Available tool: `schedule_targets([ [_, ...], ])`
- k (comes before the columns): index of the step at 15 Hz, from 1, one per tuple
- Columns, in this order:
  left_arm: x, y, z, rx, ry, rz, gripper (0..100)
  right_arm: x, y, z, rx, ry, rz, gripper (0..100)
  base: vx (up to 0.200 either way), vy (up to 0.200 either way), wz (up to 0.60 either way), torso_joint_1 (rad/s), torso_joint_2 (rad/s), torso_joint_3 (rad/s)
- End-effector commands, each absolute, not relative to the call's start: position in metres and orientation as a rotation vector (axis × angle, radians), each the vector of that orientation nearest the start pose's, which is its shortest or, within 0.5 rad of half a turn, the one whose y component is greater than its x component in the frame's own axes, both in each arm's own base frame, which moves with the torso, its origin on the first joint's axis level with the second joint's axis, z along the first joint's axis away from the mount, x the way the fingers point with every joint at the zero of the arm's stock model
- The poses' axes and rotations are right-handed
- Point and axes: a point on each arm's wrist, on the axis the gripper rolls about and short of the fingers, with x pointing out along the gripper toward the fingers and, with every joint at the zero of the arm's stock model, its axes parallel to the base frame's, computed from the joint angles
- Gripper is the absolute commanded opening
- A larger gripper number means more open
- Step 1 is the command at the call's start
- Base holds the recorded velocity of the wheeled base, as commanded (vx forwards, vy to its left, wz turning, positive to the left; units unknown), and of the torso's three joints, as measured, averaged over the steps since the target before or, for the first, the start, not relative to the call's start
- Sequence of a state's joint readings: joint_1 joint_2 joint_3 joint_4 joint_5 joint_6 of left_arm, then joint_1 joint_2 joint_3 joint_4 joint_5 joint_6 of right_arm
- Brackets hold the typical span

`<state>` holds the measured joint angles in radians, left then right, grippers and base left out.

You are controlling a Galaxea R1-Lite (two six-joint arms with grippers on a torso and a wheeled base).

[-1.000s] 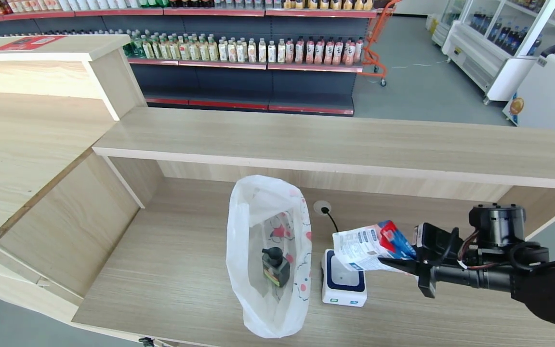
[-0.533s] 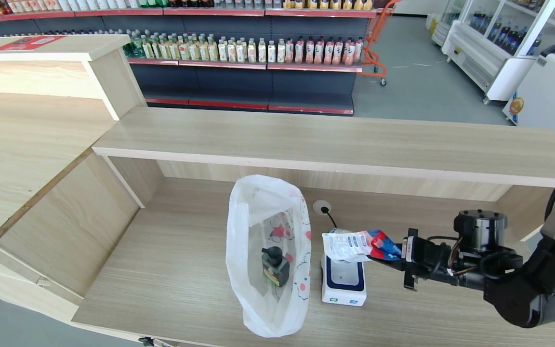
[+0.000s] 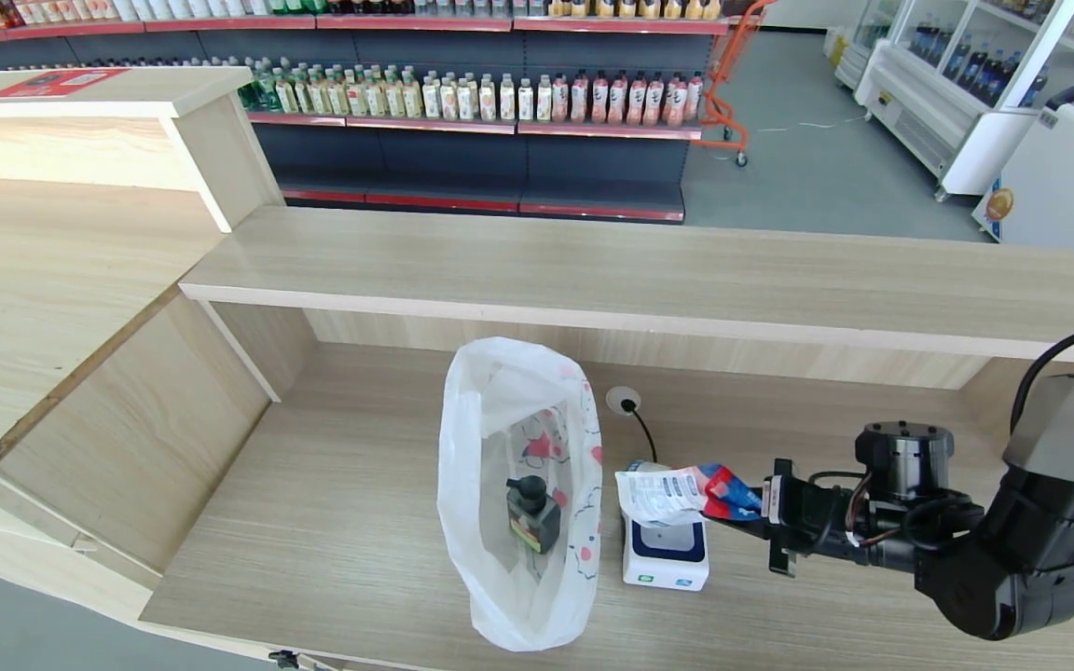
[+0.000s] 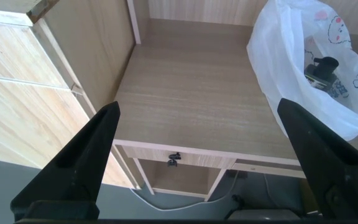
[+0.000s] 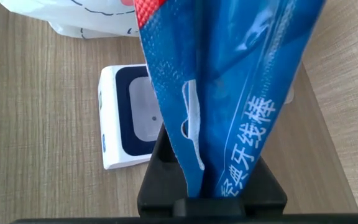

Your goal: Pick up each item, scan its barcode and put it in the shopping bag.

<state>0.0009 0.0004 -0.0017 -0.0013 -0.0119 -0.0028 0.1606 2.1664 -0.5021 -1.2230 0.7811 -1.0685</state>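
Wide counter [image 3: 332,522] left of the shopping bag [image 3: 474,485]; right gripper [image 3: 740,513], arm level, pinches the packet [image 3: 663,492] (blue-red) over the scanner [image 3: 666,561].

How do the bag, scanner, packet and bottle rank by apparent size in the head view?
Largest: bag.
Next: packet and scanner look alike; the raised packet hides part of the scanner.
Smallest: bottle.

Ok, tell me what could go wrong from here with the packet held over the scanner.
1. The right gripper pinches the packet by one end only, so it may slip or turn its barcode away from the scanner.
2. The shopping bag looks thin and floppy beside the scanner; the packet could catch its rim or tip it, with the bottle inside.
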Motion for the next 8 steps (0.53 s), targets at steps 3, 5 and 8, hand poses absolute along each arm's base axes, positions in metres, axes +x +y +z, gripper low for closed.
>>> schedule_targets([
  [3,-0.0229,-0.0003,0.0761,-0.003,-0.003,-0.011,100,0.3082,0.069,0.0227,-0.841,-0.104,1.062,0,0.0,0.0,0.0,0.0,0.0,0.0],
  [5,-0.0229,-0.0003,0.0761,-0.003,-0.003,-0.011,100,0.3083,0.0695,0.0249,-0.843,-0.111,1.06,0,0.0,0.0,0.0,0.0,0.0,0.0],
  [8,-0.0229,-0.0003,0.0761,-0.003,-0.003,-0.009,100,0.3086,0.0696,0.0273,-0.842,-0.122,1.054,0,0.0,0.0,0.0,0.0,0.0,0.0],
])
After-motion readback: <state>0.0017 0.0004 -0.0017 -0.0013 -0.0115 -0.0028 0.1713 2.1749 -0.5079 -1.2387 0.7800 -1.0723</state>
